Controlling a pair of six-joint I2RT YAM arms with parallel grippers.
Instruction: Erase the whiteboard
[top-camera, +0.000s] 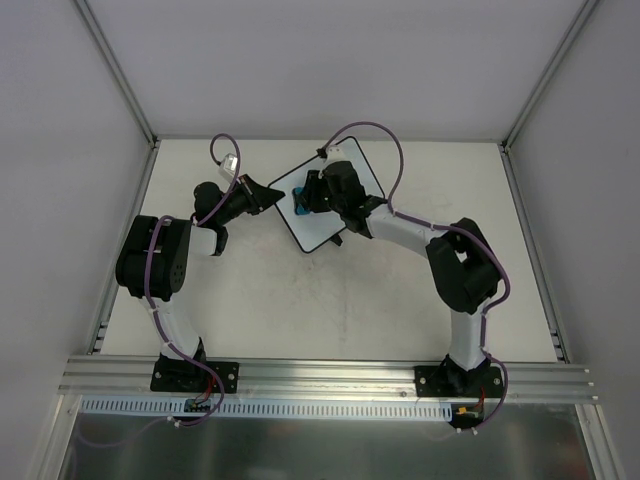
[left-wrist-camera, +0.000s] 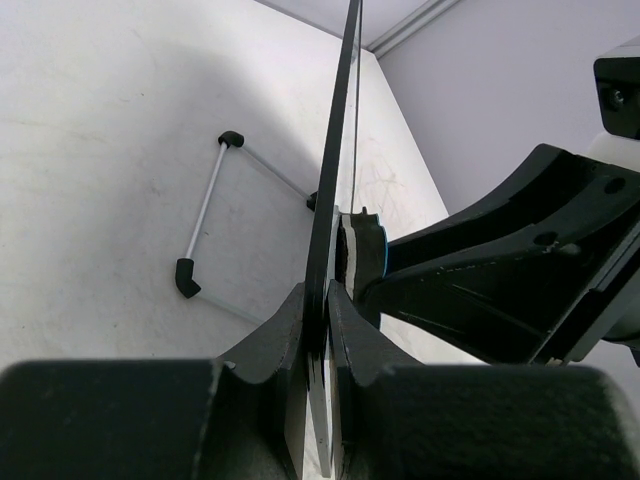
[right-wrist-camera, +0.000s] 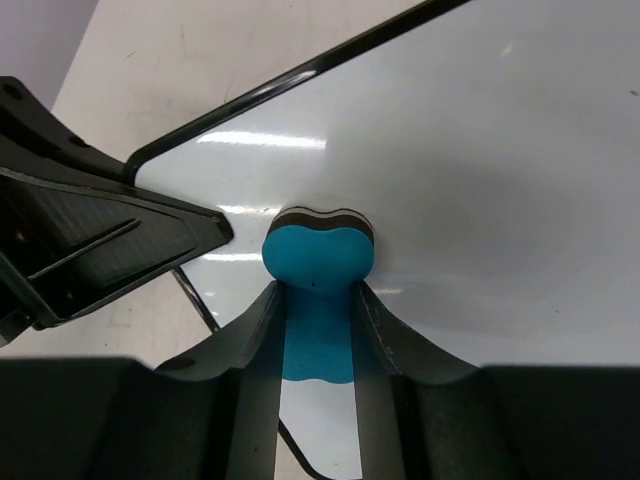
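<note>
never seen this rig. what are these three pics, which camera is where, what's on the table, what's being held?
Two robot arms are bolted at the near edge of a table, each ending in a two-finger gripper. The wide picture comes from a fixed camera overhead. The other two come from a camera on each wrist, looking along its own fingers. The left gripper is shut on the edge of a small whiteboard, steadying it. The right gripper is shut on a blue eraser, pressed against the board's white face.
</note>
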